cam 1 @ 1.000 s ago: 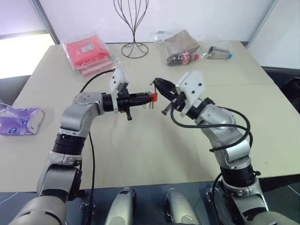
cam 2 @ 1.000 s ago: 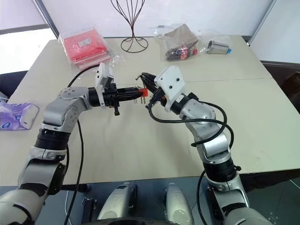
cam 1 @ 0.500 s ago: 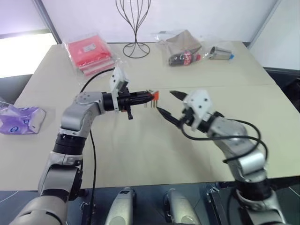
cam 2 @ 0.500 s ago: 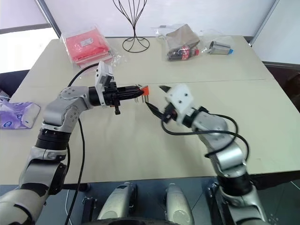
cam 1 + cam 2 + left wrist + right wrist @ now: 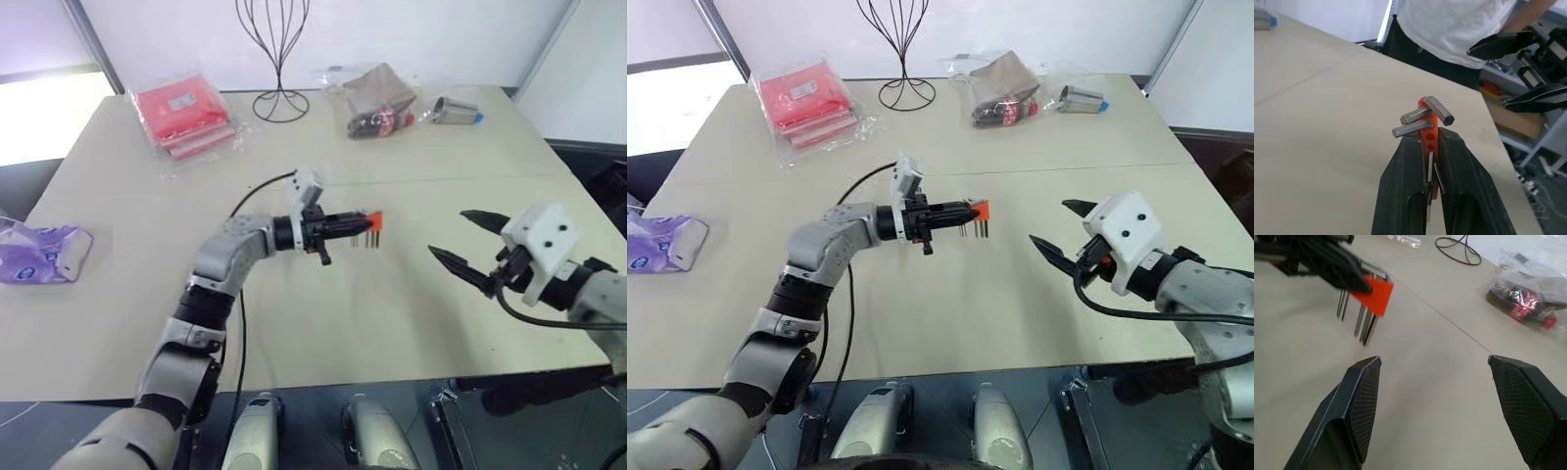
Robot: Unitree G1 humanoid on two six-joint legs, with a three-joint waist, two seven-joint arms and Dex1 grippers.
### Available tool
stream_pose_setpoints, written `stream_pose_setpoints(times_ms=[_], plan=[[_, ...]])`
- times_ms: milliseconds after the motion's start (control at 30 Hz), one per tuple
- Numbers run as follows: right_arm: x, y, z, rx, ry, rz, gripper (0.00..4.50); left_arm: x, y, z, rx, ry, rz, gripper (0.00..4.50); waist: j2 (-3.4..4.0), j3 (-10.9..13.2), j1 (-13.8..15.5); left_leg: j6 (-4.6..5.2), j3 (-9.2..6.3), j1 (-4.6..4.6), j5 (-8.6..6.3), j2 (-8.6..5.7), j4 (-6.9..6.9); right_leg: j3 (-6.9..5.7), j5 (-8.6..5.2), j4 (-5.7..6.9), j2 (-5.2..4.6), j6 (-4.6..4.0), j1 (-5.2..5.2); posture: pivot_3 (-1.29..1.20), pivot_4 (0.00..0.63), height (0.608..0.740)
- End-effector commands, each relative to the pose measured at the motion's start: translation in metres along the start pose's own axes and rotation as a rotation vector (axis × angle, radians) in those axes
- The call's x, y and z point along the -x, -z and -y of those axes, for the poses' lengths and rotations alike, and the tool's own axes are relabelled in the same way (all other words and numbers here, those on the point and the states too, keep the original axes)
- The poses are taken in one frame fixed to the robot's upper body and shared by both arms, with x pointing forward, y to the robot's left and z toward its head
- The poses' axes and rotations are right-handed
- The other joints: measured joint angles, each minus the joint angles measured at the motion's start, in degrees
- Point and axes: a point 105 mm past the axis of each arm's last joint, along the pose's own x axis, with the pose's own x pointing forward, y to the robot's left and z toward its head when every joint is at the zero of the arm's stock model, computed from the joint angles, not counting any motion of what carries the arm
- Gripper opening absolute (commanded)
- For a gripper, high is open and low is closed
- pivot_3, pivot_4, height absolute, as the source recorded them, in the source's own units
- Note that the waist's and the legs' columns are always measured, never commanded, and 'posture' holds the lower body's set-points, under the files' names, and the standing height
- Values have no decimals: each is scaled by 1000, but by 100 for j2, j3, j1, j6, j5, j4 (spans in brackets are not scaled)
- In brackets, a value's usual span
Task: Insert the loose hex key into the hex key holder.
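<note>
The hex key holder (image 5: 373,221), a small orange block with a few short grey keys hanging below it, is held above the middle of the table (image 5: 323,323). My left gripper (image 5: 361,223) is shut on it and points level toward the right. In the left wrist view the holder (image 5: 1429,128) sits pinched between the black fingers (image 5: 1405,176), with three key heads at its end. My right gripper (image 5: 449,233) hovers well to the right of the holder, open, with nothing between its fingers (image 5: 1364,396). The loose hex key is in the holder.
Red packets in clear plastic (image 5: 186,113) lie at the back left, beside a black wire stand (image 5: 280,98). A bag with a bottle (image 5: 382,108) and a small packet (image 5: 457,110) sit at the back right. A purple packet (image 5: 39,250) lies at the left edge. A person in a white shirt (image 5: 1459,24) stands beyond the table.
My right gripper opened and drew away from the holder to the right and toward the front. My left gripper carried the holder to the right, still shut on it.
</note>
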Motion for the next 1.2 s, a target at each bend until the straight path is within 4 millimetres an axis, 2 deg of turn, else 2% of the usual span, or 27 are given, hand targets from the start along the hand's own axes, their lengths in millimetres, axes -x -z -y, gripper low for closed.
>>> stream_pose_setpoints(times_ms=[33, 267, 400, 600, 800, 867, 900, 1000, 1133, 1200], plan=[[8, -15, 4, 56, 62, 35, 3615, -23, 7, 4, 86, 33, -6, 0, 0, 0, 12, 0, 0, -1, 0, -1, 1, 0, 0, 0, -1, 0, 1, 0, 150, 740], [12, -13, -2, 60, 89, 20, 3615, -43, 30, 13, 200, 69, -59, 0, 0, 0, 12, 1, -1, -6, -1, -9, 0, -3, -2, -7, -9, 3, 2, 0, 150, 740], [11, -12, -3, 62, 98, 20, 3615, -47, 42, 8, 243, 23, -86, 0, 0, 0, 11, 1, -2, 0, 0, -8, 1, -2, -2, -5, -7, 3, 6, 0, 150, 740], [9, -12, -2, 74, 101, 18, 3615, -43, 56, -8, 280, -77, -133, 0, 0, 0, 13, 1, -3, 0, 0, -8, 1, -2, -2, -6, -7, 3, 6, 0, 150, 740], [6, -13, 0, 85, 88, 18, 3615, -29, 69, -28, 294, -185, -173, 0, -1, -1, 7, 1, -3, 5, -1, -8, 1, -2, -2, -6, -8, 3, 10, 0, 150, 740], [5, -13, 0, 91, 83, 16, 3657, -24, 69, -33, 312, -214, -168, 894, -2, -1, -2, 0, -3, 11, -1, -7, 1, -2, -2, -6, -7, 3, 14, 0, 150, 740], [5, -12, 0, 91, 82, 16, 3657, -22, 69, -35, 316, -222, -166, 1149, -1, -1, -9, 0, -3, 16, -1, -6, 0, -1, -2, -6, -5, 3, 17, 0, 150, 740], [4, -12, 1, 92, 79, 17, 3657, -13, 67, -42, 314, -255, -159, 2631, -1, -2, 9, 0, -3, 18, -1, -4, -2, 1, -2, -5, -3, 3, 19, 0, 150, 740], [3, -11, 1, 93, 74, 14, 3657, 6, 56, -54, 287, -302, -129, 4347, -3, -2, -15, 0, -2, 38, -1, -3, -2, 3, -2, -7, -7, 3, 38, 0, 150, 740], [3, -11, 1, 92, 72, 13, 3657, 14, 49, -56, 266, -306, -113, 4432, -2, -3, -43, 0, 5, 61, -1, -1, -10, 9, -2, -7, -4, 2, 50, 0, 150, 740]])
